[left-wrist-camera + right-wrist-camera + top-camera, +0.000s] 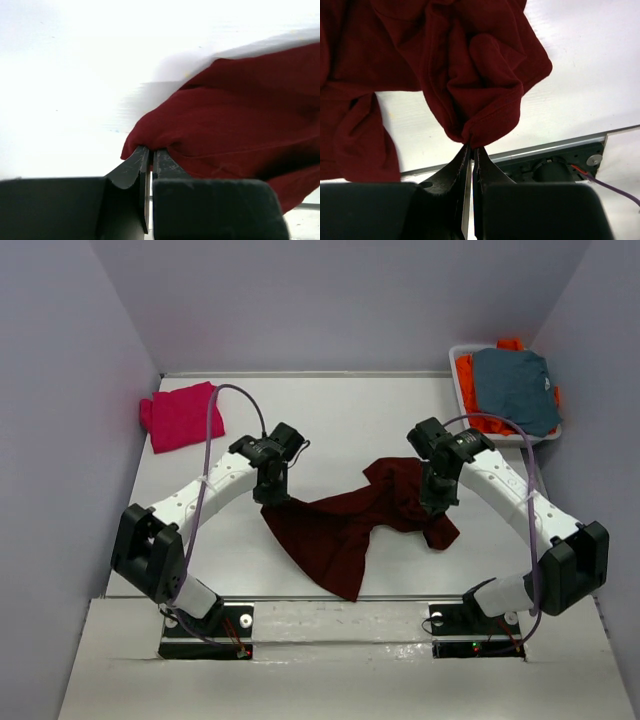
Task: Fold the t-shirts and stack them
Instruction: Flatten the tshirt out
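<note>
The maroon t-shirt spreads crumpled between the two arms over the middle of the table, one corner pointing toward the near edge; the left gripper has its jaws pinched tight on a bunched edge at the shirt's left end; the right gripper is clamped the same way on a fold of hem at its right end. The pink t-shirt lies flat at the far left corner; a grey-blue garment lies on an orange garment in the white bin at the far right.
</note>
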`<move>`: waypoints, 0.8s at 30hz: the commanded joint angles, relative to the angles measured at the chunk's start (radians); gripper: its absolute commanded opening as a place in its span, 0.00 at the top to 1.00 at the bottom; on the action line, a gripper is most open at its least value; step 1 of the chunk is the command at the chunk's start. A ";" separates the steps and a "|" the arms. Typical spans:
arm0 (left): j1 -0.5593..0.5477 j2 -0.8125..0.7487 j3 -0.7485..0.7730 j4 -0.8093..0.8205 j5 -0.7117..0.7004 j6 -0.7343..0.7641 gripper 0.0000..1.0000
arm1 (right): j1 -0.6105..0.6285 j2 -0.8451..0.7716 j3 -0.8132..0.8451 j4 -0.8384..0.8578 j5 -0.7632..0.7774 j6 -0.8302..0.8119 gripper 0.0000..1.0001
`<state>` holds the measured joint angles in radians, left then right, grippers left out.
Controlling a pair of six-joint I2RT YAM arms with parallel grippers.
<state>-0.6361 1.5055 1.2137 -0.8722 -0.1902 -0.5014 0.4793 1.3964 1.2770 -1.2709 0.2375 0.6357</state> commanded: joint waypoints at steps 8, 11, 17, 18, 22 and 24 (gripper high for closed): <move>0.249 0.004 0.121 0.009 -0.038 0.109 0.94 | -0.001 0.064 0.008 -0.035 -0.047 -0.064 0.93; 0.305 0.042 0.182 0.019 -0.037 0.127 0.94 | -0.001 0.088 0.039 -0.038 -0.043 -0.076 0.93; 0.364 0.143 0.263 0.058 -0.019 0.129 0.94 | -0.001 0.147 0.103 -0.039 -0.040 -0.094 0.93; 0.365 0.160 0.300 0.068 -0.014 0.129 0.94 | -0.001 0.157 0.114 -0.039 -0.040 -0.097 0.93; 0.410 0.301 0.444 0.068 -0.014 0.141 0.94 | -0.001 0.202 0.183 -0.050 -0.041 -0.122 0.93; 0.443 0.375 0.551 0.056 -0.015 0.142 0.94 | -0.001 0.225 0.212 -0.070 -0.029 -0.133 0.93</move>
<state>-0.2493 1.7851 1.5944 -0.8253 -0.1898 -0.3809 0.4793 1.5948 1.4017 -1.3045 0.1928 0.5407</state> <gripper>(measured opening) 0.099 0.083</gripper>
